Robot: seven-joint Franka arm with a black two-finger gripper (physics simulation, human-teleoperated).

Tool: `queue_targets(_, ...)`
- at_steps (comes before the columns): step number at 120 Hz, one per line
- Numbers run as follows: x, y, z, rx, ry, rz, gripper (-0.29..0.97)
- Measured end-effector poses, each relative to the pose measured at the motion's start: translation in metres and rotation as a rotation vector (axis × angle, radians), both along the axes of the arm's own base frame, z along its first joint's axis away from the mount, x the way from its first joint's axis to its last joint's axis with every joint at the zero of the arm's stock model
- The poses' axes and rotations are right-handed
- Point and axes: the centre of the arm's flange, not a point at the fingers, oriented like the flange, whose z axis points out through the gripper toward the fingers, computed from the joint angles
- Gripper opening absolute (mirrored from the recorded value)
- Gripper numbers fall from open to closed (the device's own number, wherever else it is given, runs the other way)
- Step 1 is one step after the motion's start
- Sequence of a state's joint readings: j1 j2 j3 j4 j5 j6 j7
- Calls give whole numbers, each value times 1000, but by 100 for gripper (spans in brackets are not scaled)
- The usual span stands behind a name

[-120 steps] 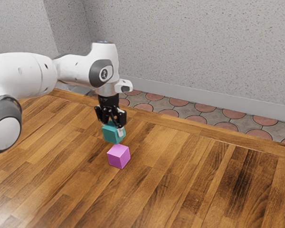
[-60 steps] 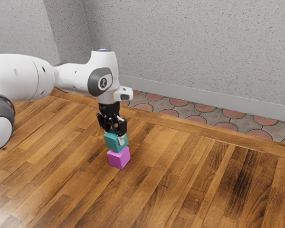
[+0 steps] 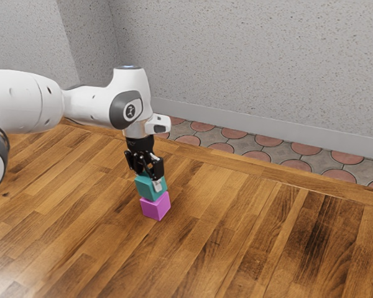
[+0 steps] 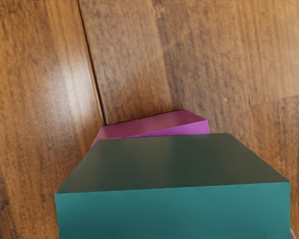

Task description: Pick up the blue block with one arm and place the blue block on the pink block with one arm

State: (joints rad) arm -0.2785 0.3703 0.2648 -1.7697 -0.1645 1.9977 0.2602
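Round emblem on arm joint, too small to read. Gripper clamped on blue block (teal-toned), a finger on each side. Block sits atop pink block on wooden table, touching. A second ago it hung higher, offset toward exterior view's left; lowered since.

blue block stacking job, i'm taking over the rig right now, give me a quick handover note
Gripper: shut on the blue block, which looks teal, fingers on two sides.
Blue block: directly over the pink block and appears to rest on its top, roughly lined up. In the wrist view a strip of pink block shows beyond the blue block.
Done: pick-up and carry to the pink block.
Left: open the fingers, lift straight up, confirm the stack stands.
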Motion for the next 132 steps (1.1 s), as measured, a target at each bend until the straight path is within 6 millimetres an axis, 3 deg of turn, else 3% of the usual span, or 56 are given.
queue_targets(43, -6, -6, -1, -17, 0, 7, -1)
queue_targets(92, -9, -1, 0, -18, -6, 28, -3)
queue_targets(107, -9, 0, 1, -34, -8, 32, 38)
queue_targets(132, -10, -2, 0, -62, -2, 20, 56)
